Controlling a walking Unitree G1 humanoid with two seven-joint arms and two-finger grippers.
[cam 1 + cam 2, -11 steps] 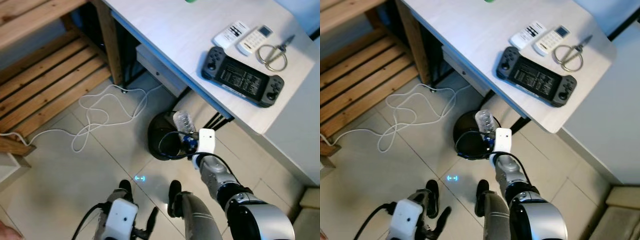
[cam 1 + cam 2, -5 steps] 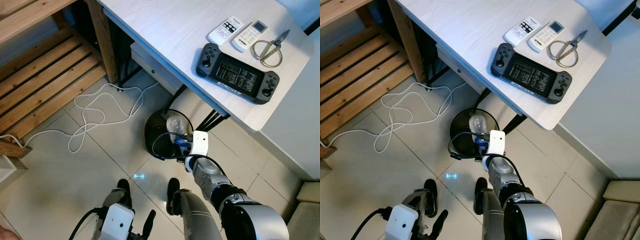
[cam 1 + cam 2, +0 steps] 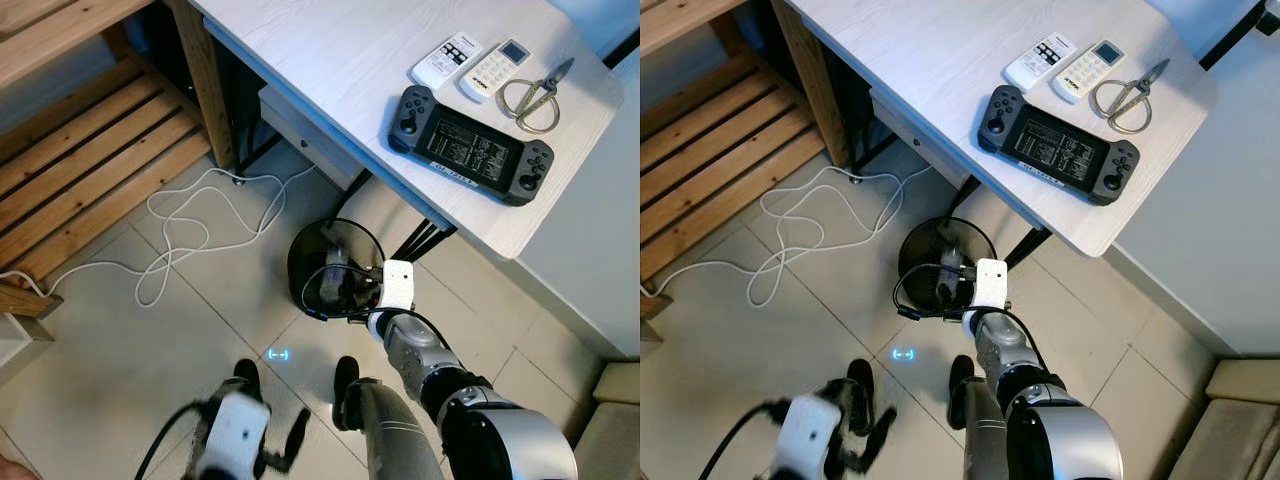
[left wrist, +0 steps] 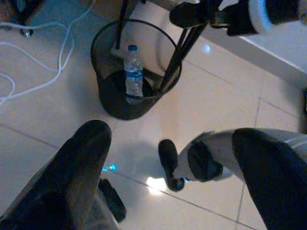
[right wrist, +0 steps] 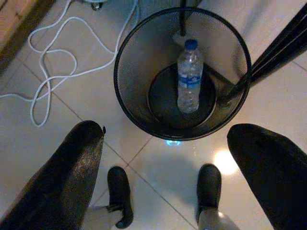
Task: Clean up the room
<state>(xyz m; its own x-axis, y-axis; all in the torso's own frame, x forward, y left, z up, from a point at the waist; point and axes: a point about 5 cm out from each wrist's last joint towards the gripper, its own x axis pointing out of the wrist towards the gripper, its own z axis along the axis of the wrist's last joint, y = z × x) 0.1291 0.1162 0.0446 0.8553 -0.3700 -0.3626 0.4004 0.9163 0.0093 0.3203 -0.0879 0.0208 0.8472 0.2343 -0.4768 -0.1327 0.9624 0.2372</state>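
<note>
The right arm [image 3: 440,375] is showing jointed silver segments with black bands, a white boxy wrist module [image 3: 397,285] and looping black cable [image 3: 322,300]. The left arm [image 3: 810,440] is wearing the same white module, cable trailing at 9 o'clock. Black feet [image 5: 120,194] are showing below.

black mesh bin [image 5: 144,120], clear bottle [image 5: 189,79] (blue cap)

The left gripper [image 3: 240,450] is motion-blurred low at the near edge, so its finger spacing cannot be read. In the right eye view the bottle [image 3: 946,268] inside the bin [image 3: 912,250] is a vague smear. The scissors [image 3: 535,92] and 2 remotes [image 3: 470,68] show no legible detail.
</note>
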